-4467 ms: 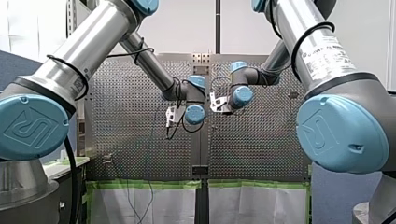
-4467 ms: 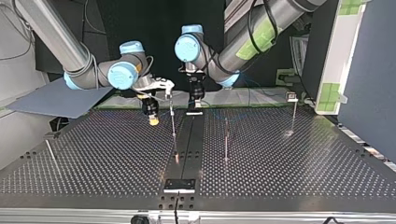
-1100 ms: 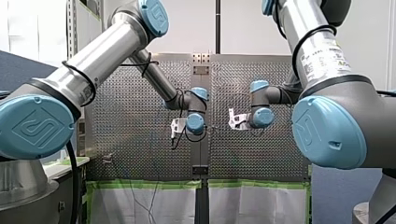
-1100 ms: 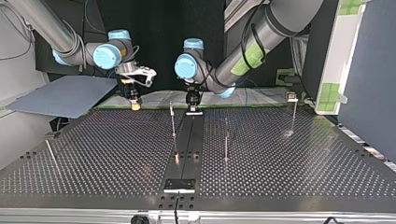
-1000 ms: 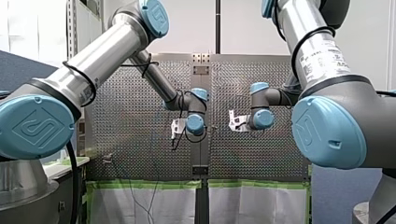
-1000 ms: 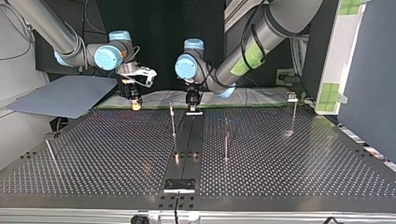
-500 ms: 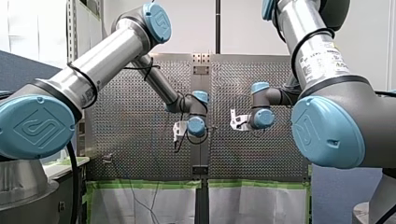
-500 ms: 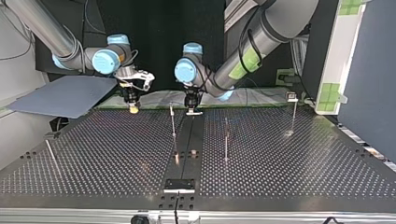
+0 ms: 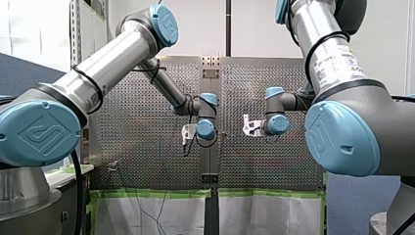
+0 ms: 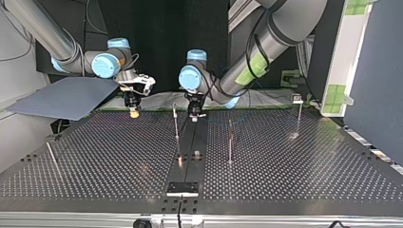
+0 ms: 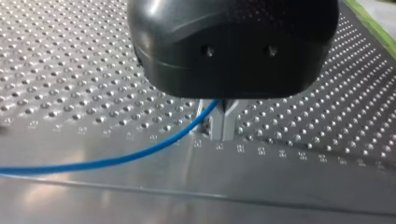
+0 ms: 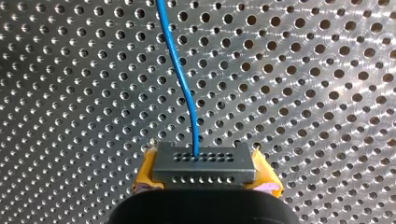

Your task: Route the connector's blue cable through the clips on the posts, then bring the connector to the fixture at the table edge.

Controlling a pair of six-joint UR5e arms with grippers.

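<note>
- At the top view's near edge, the dark fixture (image 10: 182, 188) sits at the middle of the tabletop (image 10: 294, 180), at the near end of a smooth central strip (image 10: 190, 142). Bare perforated plate spreads wide to its left and right.
- Further in, two thin upright posts flank the strip, one at its left (image 10: 177, 128) and one at its right (image 10: 230, 142). A third post (image 10: 299, 116) stands far right, and a leaning one (image 10: 50, 154) near the left edge. The lanes between them are open.
- Near the far edge, both arms reach down low. My right arm's jaws are at the top view's left, well apart from my left arm's jaws over the strip.
- The right wrist view shows my right arm's jaws clamped on the connector (image 12: 204, 167), one yellow pad (image 12: 145, 173) at each end. Its long axis runs from pad to pad.
- The blue cable (image 12: 182, 79) leaves the connector's holed face and runs straight ahead of the jaws with a slight bend.
- In the left wrist view, the metal fingers (image 11: 215, 127) are pinched together on the cable, which trails sideways over the smooth strip.
- The front view hides both grips behind the wrists, and I cannot trace the cable in the top view.
</note>
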